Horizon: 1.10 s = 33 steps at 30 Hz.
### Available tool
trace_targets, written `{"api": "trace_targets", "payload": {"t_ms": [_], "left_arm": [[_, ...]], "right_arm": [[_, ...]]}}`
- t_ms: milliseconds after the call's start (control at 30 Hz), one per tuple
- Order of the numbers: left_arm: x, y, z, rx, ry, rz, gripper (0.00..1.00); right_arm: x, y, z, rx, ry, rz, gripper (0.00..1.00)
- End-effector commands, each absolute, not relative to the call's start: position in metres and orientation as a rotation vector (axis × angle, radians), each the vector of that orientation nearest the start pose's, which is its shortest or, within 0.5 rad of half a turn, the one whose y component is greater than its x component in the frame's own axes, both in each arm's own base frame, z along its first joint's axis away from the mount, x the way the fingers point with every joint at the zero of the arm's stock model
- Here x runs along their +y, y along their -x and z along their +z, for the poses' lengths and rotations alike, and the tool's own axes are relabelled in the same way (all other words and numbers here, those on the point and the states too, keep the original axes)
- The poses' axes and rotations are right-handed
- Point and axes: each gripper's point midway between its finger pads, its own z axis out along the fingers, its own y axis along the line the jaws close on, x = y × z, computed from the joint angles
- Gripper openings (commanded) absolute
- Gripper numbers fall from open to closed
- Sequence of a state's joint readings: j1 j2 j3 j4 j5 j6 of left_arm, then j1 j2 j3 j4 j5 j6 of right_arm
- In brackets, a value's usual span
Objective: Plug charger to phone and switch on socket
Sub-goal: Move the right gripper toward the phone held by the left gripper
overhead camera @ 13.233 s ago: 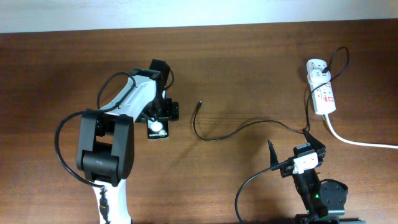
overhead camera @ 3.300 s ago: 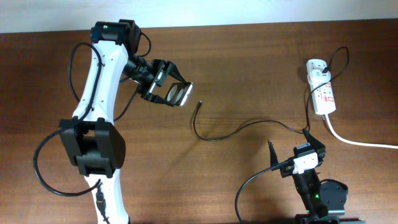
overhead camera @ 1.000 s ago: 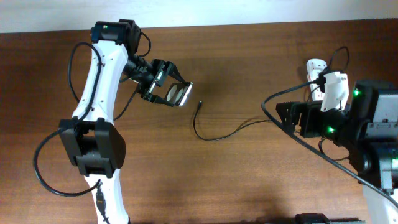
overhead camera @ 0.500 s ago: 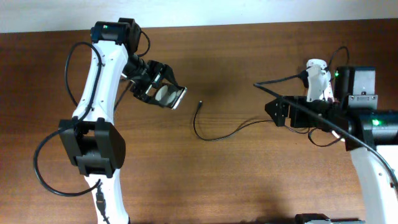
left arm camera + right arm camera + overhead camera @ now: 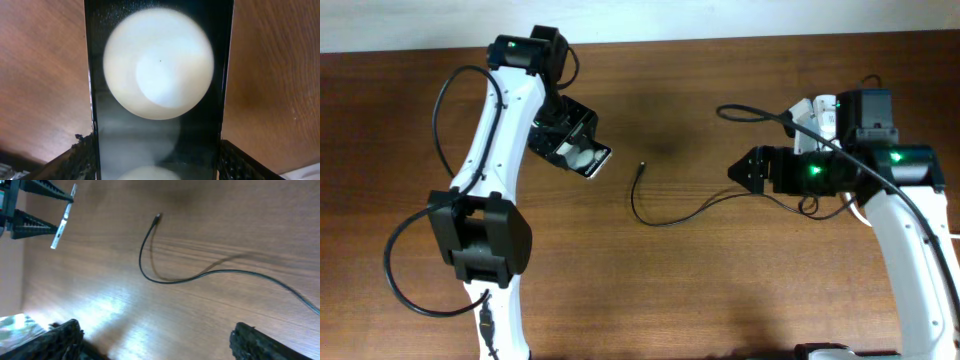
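Over the table [image 5: 720,290], hold the phone [image 5: 588,157] steady, clamped in the left gripper [image 5: 572,147] near the charger tip [image 5: 641,167], and lower the spread, empty right gripper [image 5: 745,170] to pinch just behind that tip.

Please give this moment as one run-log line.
left claw: shut on phone | right claw: open, empty | charger: loose, not in phone

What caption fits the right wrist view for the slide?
Open right claw hovers over the wooden table, charger cable curling to its loose connector tip, phone held edge-on at upper left.
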<state>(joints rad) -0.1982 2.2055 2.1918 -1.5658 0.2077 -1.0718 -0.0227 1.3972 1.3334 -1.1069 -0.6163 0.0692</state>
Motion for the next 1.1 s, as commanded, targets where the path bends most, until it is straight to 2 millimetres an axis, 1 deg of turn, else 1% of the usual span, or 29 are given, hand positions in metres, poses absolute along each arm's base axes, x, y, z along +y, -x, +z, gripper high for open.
{"api": "trace_targets", "payload": {"t_ms": [0,67,167,300,367,467,667,867,967,1067], "left_arm": [[-0.119,-0.411,0.142,2.904,1.397,-0.229,0.00],[-0.120,-0.411,0.142,2.887,1.437,-0.228,0.00],[-0.123,-0.410,0.142,2.869,1.482,-0.224,0.00],[-0.130,-0.408,0.142,2.852,1.522,-0.221,0.00],[-0.131,-0.407,0.142,2.841,1.548,-0.219,0.00],[-0.135,-0.406,0.143,2.837,1.570,-0.229,0.00],[-0.145,-0.403,0.144,2.825,1.636,-0.258,0.00],[-0.148,-0.403,0.144,2.830,1.653,-0.281,0.00],[-0.149,-0.402,0.145,2.833,1.655,-0.289,0.00],[-0.151,-0.402,0.145,2.839,1.658,-0.305,0.00]], "right_arm": [[0.115,-0.312,0.222,2.627,0.126,0.967,0.91],[0.127,-0.315,0.221,2.613,0.169,1.022,0.87],[0.143,-0.323,0.219,2.604,0.181,1.045,0.84],[0.161,-0.332,0.222,2.575,0.172,1.065,0.78],[0.169,-0.338,0.222,2.574,0.125,1.061,0.75],[0.177,-0.348,0.217,2.600,-0.027,1.045,0.72],[0.205,-0.361,0.213,2.595,-0.144,1.116,0.67],[0.218,-0.367,0.199,2.625,-0.228,1.152,0.67],[0.222,-0.368,0.194,2.638,-0.228,1.157,0.67],[0.227,-0.369,0.193,2.634,-0.224,1.166,0.67]]}}
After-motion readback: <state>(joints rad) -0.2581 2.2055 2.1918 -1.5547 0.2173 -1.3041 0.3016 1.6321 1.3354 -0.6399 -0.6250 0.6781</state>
